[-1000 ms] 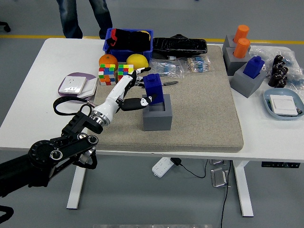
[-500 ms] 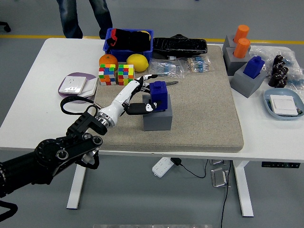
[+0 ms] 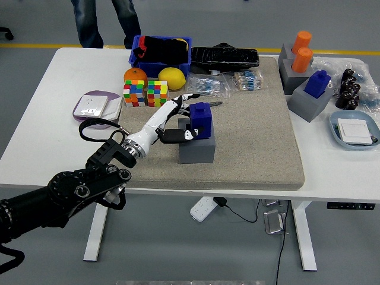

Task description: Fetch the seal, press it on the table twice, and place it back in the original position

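A blue seal is held upright at the top of a grey holder near the middle of the tan mat. My left hand reaches in from the lower left and is closed on the seal. Its thumb presses the seal's near left side and its white fingers wrap behind the upper left. The seal's lower half shows outside the holder. My right arm does not show.
Two colour cubes, an orange and a lemon lie just behind my hand. A blue bin sits further back. Another blue seal and orange seals stand at the right. A person's legs show at the far side.
The seal, held above the holder a second ago, has come down a little. My left hand dropped with it and has stayed around it.
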Available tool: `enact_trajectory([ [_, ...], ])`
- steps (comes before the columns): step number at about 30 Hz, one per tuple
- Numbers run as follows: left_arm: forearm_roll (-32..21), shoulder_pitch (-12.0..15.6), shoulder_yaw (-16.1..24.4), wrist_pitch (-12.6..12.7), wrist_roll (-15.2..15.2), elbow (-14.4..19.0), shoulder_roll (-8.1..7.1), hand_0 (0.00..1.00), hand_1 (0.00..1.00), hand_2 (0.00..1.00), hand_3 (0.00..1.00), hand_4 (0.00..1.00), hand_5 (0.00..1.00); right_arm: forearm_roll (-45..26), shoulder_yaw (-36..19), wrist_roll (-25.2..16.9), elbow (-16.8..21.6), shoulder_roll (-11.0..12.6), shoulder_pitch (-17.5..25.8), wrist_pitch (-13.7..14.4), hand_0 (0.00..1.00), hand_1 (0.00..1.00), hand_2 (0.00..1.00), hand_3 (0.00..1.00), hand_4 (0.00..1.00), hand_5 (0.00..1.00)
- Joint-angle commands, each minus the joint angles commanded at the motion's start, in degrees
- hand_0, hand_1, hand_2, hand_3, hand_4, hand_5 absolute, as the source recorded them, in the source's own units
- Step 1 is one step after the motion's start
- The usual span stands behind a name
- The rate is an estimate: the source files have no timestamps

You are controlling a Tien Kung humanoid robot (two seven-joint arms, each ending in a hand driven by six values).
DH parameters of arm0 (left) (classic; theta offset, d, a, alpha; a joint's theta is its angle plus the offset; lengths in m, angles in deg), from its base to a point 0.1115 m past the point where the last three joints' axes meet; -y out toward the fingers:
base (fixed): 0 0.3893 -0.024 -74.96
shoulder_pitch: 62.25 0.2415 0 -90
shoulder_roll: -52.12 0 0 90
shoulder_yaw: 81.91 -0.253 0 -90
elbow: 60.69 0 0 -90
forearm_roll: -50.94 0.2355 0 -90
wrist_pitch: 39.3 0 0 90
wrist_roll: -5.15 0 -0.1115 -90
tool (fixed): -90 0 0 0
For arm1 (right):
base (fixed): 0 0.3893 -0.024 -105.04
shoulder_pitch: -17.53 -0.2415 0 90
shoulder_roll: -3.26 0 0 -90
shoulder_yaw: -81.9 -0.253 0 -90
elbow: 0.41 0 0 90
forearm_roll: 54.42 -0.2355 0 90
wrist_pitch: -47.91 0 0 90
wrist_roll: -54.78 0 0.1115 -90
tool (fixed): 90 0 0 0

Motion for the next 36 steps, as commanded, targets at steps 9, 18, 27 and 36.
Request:
enact_trajectory([
  [9, -0.3, -0.5, -0.9, -0.4, 0.0, -1.0, -0.17, 0.886, 0.542, 0.405, 0.906, 0.613, 0.002, 0.0, -0.1, 0.0, 0.0, 0.0, 0.0, 0.0, 0.792, 0.697, 0.673, 0.637, 0.774, 0.516],
  [18, -0.3, -0.3, -1.1, -0.6, -0.2, -1.5, -0.36, 0.884, 0.540, 0.406, 0.907, 0.613, 0.002, 0.1, -0.3, 0.0, 0.0, 0.0, 0.1, 0.0, 0.791, 0.697, 0.673, 0.637, 0.775, 0.516],
  [27, -0.4, -0.4, -1.6, -0.8, -0.2, -1.6, -0.51, 0.886, 0.540, 0.405, 0.906, 0.613, 0.002, 0.1, -0.5, -0.1, 0.0, -0.1, 0.1, 0.1, 0.792, 0.697, 0.673, 0.637, 0.775, 0.516],
  [36, -0.3, -0.4, -2.0, -1.1, -0.1, -1.8, -0.59, 0.887, 0.544, 0.405, 0.903, 0.610, 0.002, 0.0, -0.4, -0.1, 0.1, -0.1, 0.2, 0.0, 0.792, 0.697, 0.673, 0.638, 0.774, 0.515],
])
